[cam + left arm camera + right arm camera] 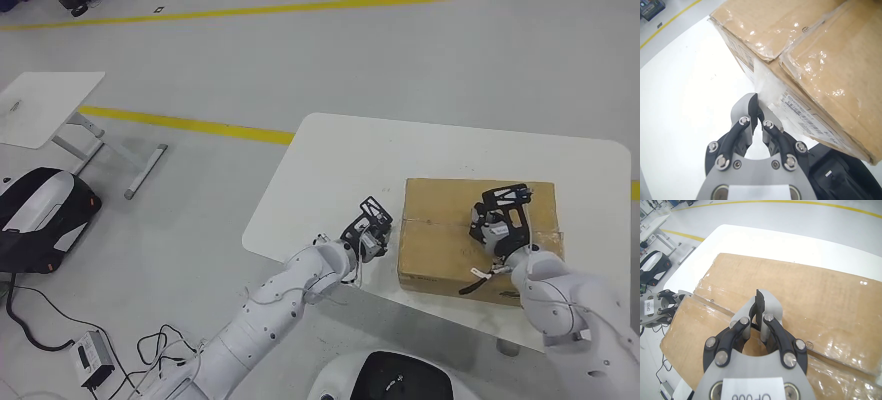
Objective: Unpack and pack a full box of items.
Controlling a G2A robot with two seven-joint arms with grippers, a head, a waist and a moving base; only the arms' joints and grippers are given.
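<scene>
Left pincer (757,106) beside taped box (810,47) — right pincer (758,297) over its closed flaps (810,294).

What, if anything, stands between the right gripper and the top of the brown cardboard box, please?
Nothing visible does; the right gripper is above the closed top flaps of the brown cardboard box.

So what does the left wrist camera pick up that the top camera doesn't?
Left wrist view: printed labels on the side of the cardboard box, and wrinkled clear tape over the flap ends.

Top view: the whole white table, the right tool above the lid, and a small table on the floor beyond.

Both: the box with its flaps closed, and the left tool, shut, by the box's side wall.
</scene>
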